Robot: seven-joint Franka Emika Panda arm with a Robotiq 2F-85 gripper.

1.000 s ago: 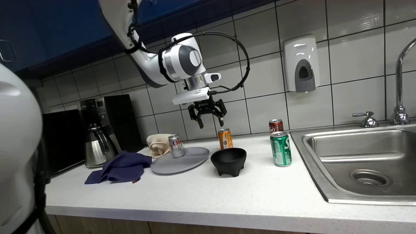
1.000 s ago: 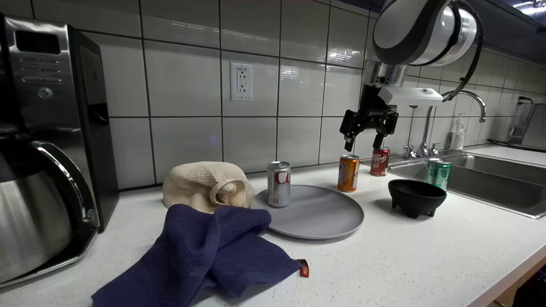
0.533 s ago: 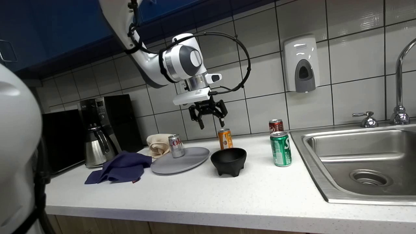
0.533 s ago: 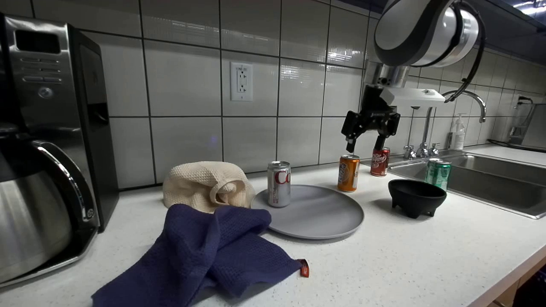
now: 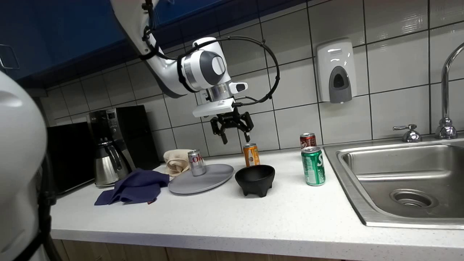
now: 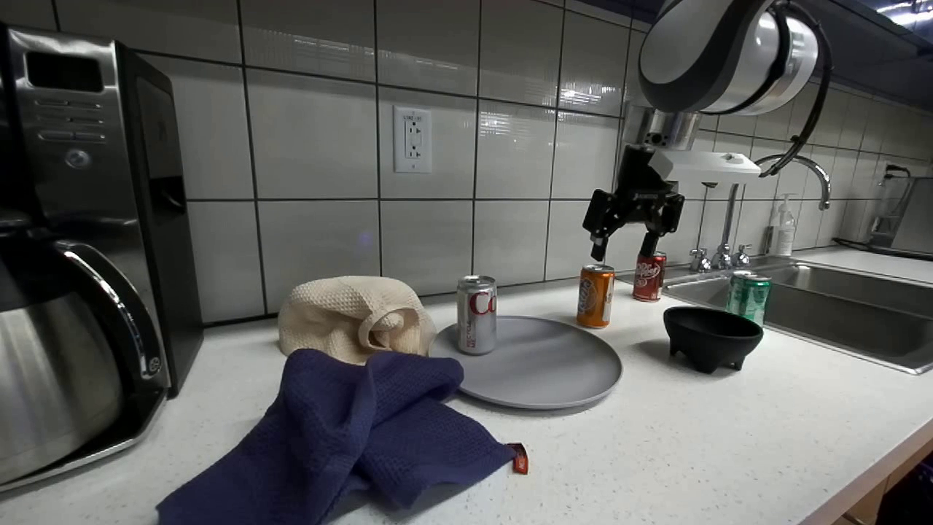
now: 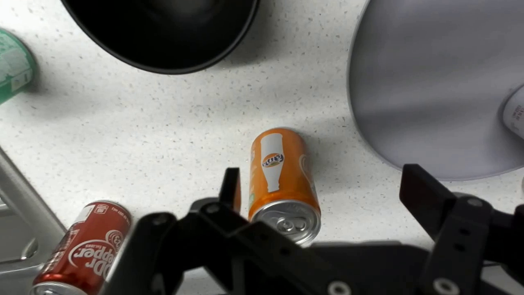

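Observation:
My gripper [image 5: 236,140] hangs in the air over the counter with its black fingers spread wide and nothing held between them. Nearest to it is an upright orange Fanta can [image 5: 251,155], which stands on the counter just below the fingertips. In the wrist view that can [image 7: 282,168] shows between the two fingers, closer to the left one, and the left finger's linkage hides a little of its lid. A black footed bowl [image 6: 711,337] stands in front of the can. A grey plate [image 6: 554,364] lies beside it, bearing a silver Coke can [image 6: 477,321].
A red Dr Pepper can [image 7: 84,250] and a green can [image 5: 313,166] stand near the steel sink [image 5: 348,188]. A navy cloth [image 6: 350,430], a cream cloth [image 6: 342,313] and a coffee maker [image 6: 95,219] are on the plate's far side from the sink. A tiled wall [image 5: 290,123] runs behind.
The gripper has shifted only a few pixels, slightly lower and toward the sink side. Its fingers stay spread, and the cans, bowl and plate have not moved.

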